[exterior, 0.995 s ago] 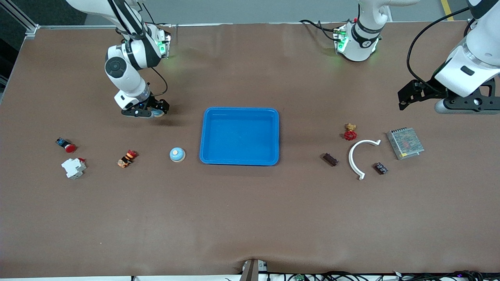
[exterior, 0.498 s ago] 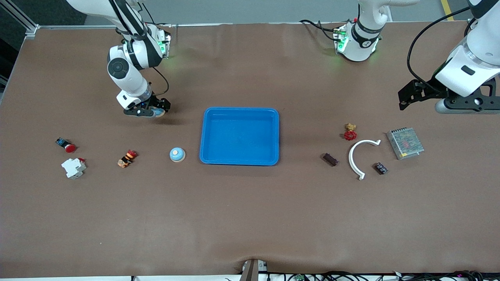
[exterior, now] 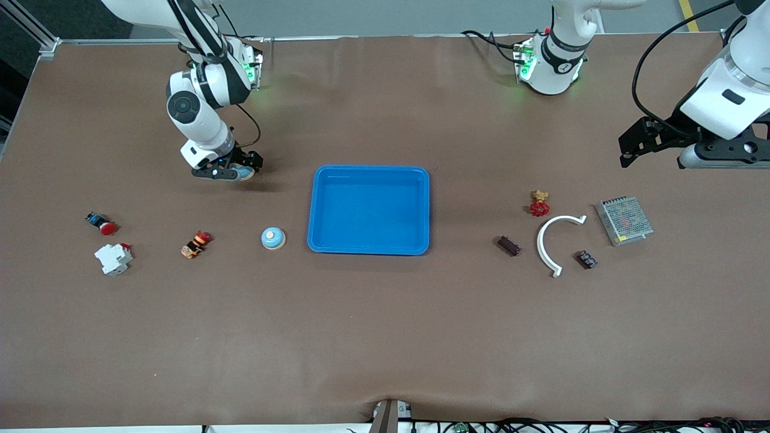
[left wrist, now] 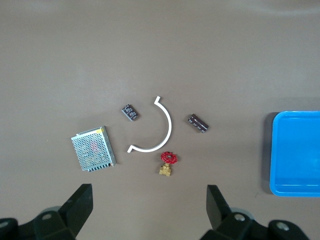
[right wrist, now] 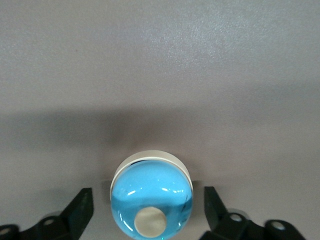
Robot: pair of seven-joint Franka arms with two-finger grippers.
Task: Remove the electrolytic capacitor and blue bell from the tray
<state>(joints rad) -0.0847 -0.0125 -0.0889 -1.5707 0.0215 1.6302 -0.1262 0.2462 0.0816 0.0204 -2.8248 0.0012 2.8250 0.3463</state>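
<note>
The right gripper [right wrist: 148, 199] is low over the worktop [exterior: 385, 325], its jaws released and straddling a blue bell [right wrist: 151, 192] without touching it. A second bell [exterior: 273, 238] sits beside the tray [exterior: 369, 169]. The left gripper [left wrist: 148, 195], jaws released, hangs above the arm's end of the worktop. The capacitor [exterior: 508, 245] lies between the tray and a white arc [exterior: 546, 240].

You've got no readable text here: the grey perforated metal box [exterior: 624, 221] and the small dark capacitor [exterior: 586, 259] show no legible markings.
</note>
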